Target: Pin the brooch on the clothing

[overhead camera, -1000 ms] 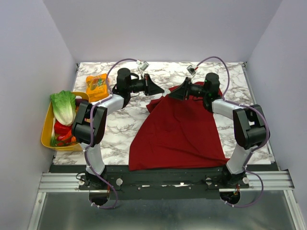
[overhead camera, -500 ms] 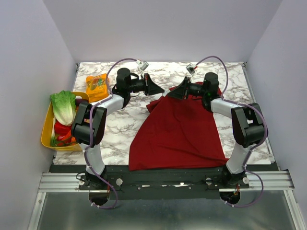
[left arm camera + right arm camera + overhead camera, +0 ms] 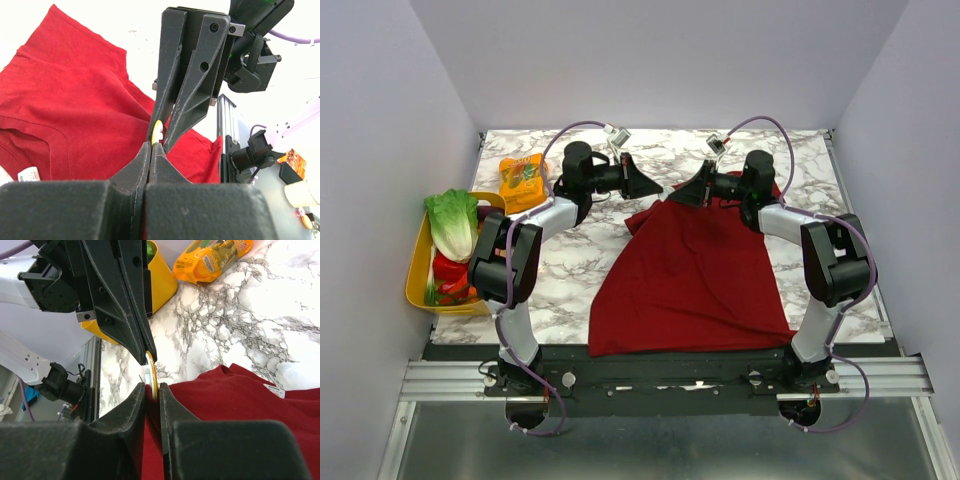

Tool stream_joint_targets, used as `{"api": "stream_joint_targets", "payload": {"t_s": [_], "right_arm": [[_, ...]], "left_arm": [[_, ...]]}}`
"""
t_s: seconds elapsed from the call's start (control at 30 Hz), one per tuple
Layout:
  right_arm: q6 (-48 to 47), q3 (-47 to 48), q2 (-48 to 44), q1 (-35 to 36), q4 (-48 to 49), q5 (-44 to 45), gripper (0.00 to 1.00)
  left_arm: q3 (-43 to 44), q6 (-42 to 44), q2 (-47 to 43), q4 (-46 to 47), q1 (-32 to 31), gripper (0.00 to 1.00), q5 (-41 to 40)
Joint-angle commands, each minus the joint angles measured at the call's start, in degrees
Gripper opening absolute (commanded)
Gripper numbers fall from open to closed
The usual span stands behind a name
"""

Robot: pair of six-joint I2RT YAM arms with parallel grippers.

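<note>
The dark red T-shirt [image 3: 690,270] lies on the marble table with its far edge lifted. My right gripper [image 3: 674,197] is shut on that raised fold [image 3: 149,405]. The brooch [image 3: 151,371], a small yellow-rimmed disc with a white back, stands edge-on against the cloth between the right gripper's fingers. My left gripper [image 3: 663,189] is shut on the brooch's upper edge, tip to tip with the right gripper. In the left wrist view the brooch [image 3: 157,131] shows as a yellow sliver just past my shut left gripper [image 3: 151,146]. The shirt [image 3: 75,110] with its white collar label [image 3: 29,174] lies below.
An orange snack packet [image 3: 523,178] lies at the back left of the table. A yellow bin [image 3: 415,262] with lettuce [image 3: 452,222] and red vegetables stands at the left edge. Grey walls close in the back and both sides.
Almost nothing. The right arm has edged slightly to the left. Both grippers stay together at the shirt's raised edge.
</note>
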Motion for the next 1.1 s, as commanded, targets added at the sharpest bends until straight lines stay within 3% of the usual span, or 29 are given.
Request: {"api": "stream_joint_targets", "payload": {"t_s": [0.0,0.5,0.73,1.07], "right_arm": [[-0.4,1.4,0.8,1.0,1.2,-0.8,0.21],[-2.7,2.8,0.5,1.6,-4.0,1.3,0.12],[-3.9,3.4,0.4,1.8,-6.8,2.5,0.09],[-4.1,3.5,0.2,1.8,-8.7,5.7,0.06]], "left_arm": [[-0.3,0.0,-3.0,1.6,-1.7,0.0,1.0],[3.1,10.4,-5.7,-12.9,-5.2,0.0,-3.0],[6.2,18.0,-6.7,-23.8,-7.6,0.0,-6.4],[5.8,20.0,-8.5,-26.0,-8.7,0.0,-8.0]]}}
